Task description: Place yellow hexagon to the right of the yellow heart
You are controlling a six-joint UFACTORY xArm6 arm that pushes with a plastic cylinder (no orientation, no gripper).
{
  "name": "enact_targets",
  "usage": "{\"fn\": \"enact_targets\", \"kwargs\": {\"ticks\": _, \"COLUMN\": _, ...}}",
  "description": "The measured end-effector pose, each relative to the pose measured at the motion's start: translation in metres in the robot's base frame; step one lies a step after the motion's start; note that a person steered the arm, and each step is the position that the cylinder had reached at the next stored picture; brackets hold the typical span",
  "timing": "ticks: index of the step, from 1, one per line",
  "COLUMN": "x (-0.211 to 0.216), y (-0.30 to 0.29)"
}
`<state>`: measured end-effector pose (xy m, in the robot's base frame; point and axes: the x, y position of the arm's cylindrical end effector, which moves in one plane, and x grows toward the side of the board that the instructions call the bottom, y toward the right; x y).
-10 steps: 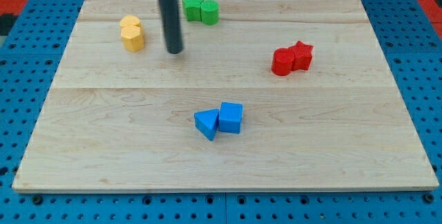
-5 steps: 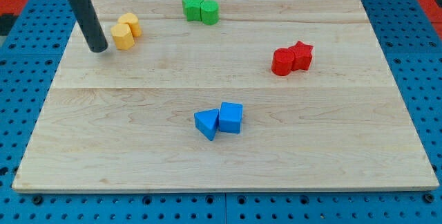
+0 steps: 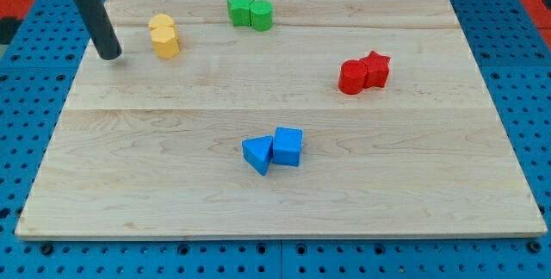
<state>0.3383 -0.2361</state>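
Note:
The yellow hexagon [image 3: 167,44] lies near the board's top left, touching the yellow heart [image 3: 160,26]. The hexagon sits just below the heart and slightly to its right. My tip [image 3: 110,56] rests on the board to the left of both yellow blocks, apart from them by a clear gap. The dark rod rises from the tip toward the view's top left.
A green pair [image 3: 250,11] sits at the top centre. A red cylinder [image 3: 351,77] and a red star [image 3: 376,68] touch at the right. A blue triangle [image 3: 256,155] and a blue cube [image 3: 288,146] touch at the centre bottom. The wooden board's [image 3: 413,193] left edge is near my tip.
My tip swept from the right of the yellow blocks to their left, then drew back slightly left and up. The yellow hexagon shifted a little to the right under the heart.

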Motion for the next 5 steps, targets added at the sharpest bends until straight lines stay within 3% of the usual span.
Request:
{"fn": "enact_targets", "kwargs": {"ticks": 2, "x": -0.025, "y": 0.086}}
{"fn": "enact_targets", "kwargs": {"ticks": 5, "x": -0.016, "y": 0.087}}
